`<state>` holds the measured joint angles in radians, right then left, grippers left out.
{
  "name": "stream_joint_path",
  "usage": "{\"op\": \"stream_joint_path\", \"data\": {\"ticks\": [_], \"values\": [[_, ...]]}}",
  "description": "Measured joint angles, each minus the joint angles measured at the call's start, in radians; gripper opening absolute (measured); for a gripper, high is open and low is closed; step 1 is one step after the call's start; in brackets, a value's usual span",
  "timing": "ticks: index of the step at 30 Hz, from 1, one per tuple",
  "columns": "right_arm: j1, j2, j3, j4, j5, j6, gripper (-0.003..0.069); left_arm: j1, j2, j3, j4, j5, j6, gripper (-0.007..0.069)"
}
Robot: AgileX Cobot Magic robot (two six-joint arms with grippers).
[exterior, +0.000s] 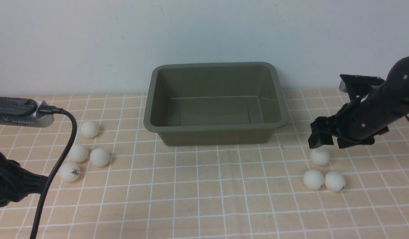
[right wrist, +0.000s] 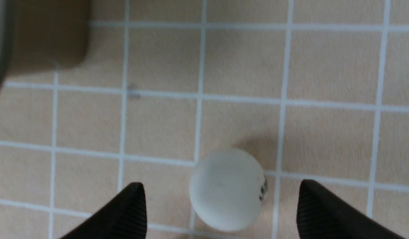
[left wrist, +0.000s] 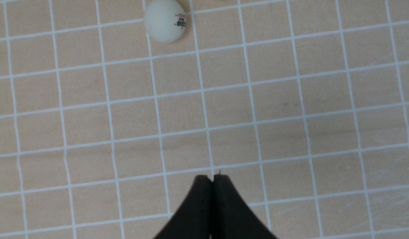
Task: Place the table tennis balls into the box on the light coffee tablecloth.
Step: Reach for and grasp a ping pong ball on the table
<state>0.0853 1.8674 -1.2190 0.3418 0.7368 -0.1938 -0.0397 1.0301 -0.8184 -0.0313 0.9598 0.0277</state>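
— Nearest the lens, on my left: the cable and my left arm. My left gripper is clenched on nothing, tips pressed together above the light coffee tablecloth.

— And the table tennis balls?

— Four lie at eight o'clock from the box, three at four o'clock. All seven sit on the tablecloth, and the box is empty.

— Which arm is nearer a pick?

— My right, I'd say. My right gripper hangs released, jaws spread wide. The far ball of the right three lies at six o'clock, straight beneath it. In the right wrist view it sits between the fingers and touches neither.

— Any axis to line up with?

— None, it's round. I judge a straight drop and a squeeze would do. From there the box lies at ten o'clock.
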Motion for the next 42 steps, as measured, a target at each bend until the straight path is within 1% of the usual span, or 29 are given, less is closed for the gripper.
{"op": "stream_joint_path", "data": {"ticks": [9,13,18,20,22,23,28,32,33,36,37,39,41,42], "values": [[0.000,0.069,-0.037,0.001,0.018,-0.002,0.0545,0.000,0.000,0.000,0.000,0.000,0.000,-0.0069],[0.000,0.087,-0.044,0.001,0.027,-0.004,0.0533,0.000,0.000,0.000,0.000,0.000,0.000,-0.0069],[0.000,0.112,-0.045,-0.001,0.040,-0.005,0.0475,0.000,0.000,0.000,0.000,0.000,0.000,-0.0069],[0.000,0.116,-0.045,-0.001,0.042,-0.005,0.0437,0.000,0.000,0.000,0.000,0.000,0.000,-0.0069],[0.000,0.118,-0.046,-0.001,0.044,-0.005,0.0369,0.000,0.000,0.000,0.000,0.000,0.000,-0.0069],[0.000,0.118,-0.051,-0.001,0.048,-0.005,0.0359,0.000,0.000,0.000,0.000,0.000,0.000,-0.0069],[0.000,0.118,-0.128,-0.009,0.131,-0.005,0.0360,0.000,0.000,0.000,0.000,0.000,0.000,-0.0069],[-0.001,0.118,-0.256,-0.029,0.240,0.004,0.0360,0.000,0.000,0.000,0.000,0.000,0.000,-0.0069],[-0.001,0.118,-0.320,-0.032,0.283,0.009,0.0360,0.000,0.000,0.000,0.000,0.000,0.000,-0.0069],[0.000,0.118,-0.391,-0.029,0.327,0.010,0.0360,0.000,0.000,0.000,0.000,0.000,0.000,-0.0069],[0.010,0.118,-0.449,-0.019,0.353,0.009,0.0360,0.000,0.000,0.000,0.000,0.000,0.000,-0.0069],[0.020,0.118,-0.485,-0.012,0.363,0.002,0.0360,0.000,0.000,0.000,0.000,0.000,0.000,-0.0069],[0.077,0.118,-0.543,0.000,0.361,-0.024,0.0360,0.000,0.000,0.000,0.000,0.000,0.000,-0.0069],[0.082,0.119,-0.546,0.001,0.360,-0.026,0.0360,0.000,0.000,0.000,0.000,0.000,0.000,-0.0069]]}}
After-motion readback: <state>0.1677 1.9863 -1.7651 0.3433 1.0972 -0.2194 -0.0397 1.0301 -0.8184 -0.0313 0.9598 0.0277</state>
